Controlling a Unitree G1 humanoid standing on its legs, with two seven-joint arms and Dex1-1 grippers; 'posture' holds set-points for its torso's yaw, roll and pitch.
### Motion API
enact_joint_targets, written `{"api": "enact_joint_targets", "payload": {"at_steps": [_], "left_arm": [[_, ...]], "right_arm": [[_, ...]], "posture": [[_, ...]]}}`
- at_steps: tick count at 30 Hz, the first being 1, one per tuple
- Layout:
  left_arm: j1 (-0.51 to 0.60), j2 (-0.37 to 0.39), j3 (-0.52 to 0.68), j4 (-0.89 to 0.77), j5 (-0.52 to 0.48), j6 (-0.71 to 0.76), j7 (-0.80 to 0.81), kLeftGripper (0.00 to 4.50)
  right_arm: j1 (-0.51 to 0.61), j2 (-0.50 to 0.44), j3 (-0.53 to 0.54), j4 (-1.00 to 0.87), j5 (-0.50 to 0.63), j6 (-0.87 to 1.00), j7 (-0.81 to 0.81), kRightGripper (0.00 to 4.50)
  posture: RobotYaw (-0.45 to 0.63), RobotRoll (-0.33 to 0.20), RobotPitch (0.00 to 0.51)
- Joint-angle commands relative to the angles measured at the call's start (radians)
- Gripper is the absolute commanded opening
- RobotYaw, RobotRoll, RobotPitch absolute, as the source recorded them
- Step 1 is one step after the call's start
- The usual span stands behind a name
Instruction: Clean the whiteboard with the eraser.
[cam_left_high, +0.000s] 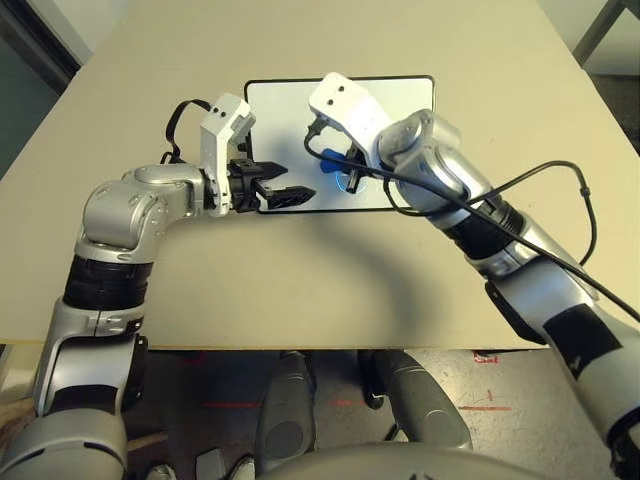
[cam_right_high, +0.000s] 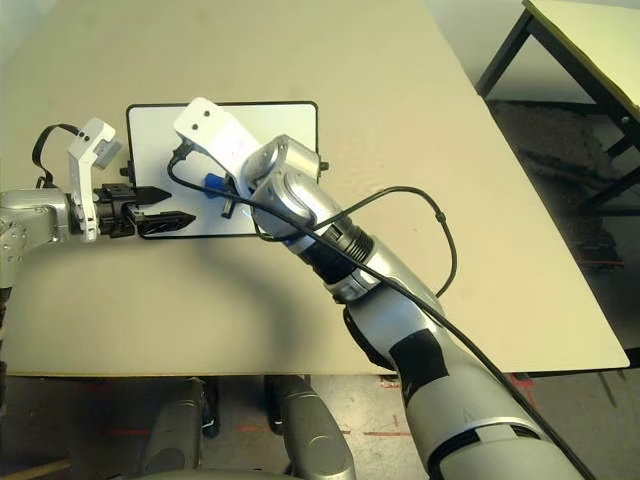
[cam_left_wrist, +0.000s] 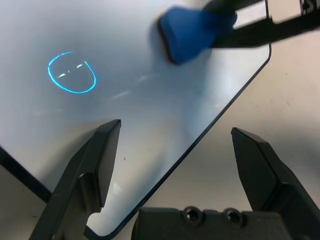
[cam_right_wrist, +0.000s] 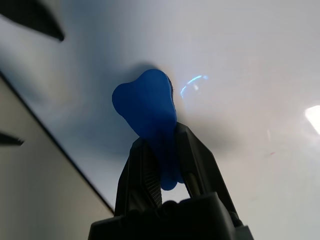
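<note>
here the right gripper (cam_right_wrist: 167, 165) clamps the eraser (cam_right_wrist: 147, 112) on the whiteboard (cam_left_high: 280, 110), left gripper (cam_left_high: 283, 185) spread nearby.

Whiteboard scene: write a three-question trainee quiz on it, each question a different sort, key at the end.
1. True or false: the right gripper is shut on the eraser.
2. Which colour is the ring drawn on the whiteboard? A red, B bluish, C green.
3. Fill in: the left gripper straddles the board's near ____ with its fingers open.

Key: 1 true. 2 B. 3 edge.
</note>
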Motion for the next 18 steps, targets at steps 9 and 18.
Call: {"api": "enact_joint_targets", "payload": {"at_steps": [9, 18], "left_arm": [[-0.008, 0.000, -0.014, 0.013, 0.008, -0.007, -0.014, 4.50], [-0.009, 0.002, -0.015, 0.016, 0.012, -0.011, -0.018, 4.50]], "right_arm": [[0.047, -0.050, 0.087, -0.121, 0.061, 0.111, 0.067, 0.60], [-0.031, -0.008, -0.001, 0.008, 0.084, 0.032, -0.037, 0.60]], "posture": [[-0.10, 0.000, 0.201], [-0.09, 0.000, 0.194]]}}
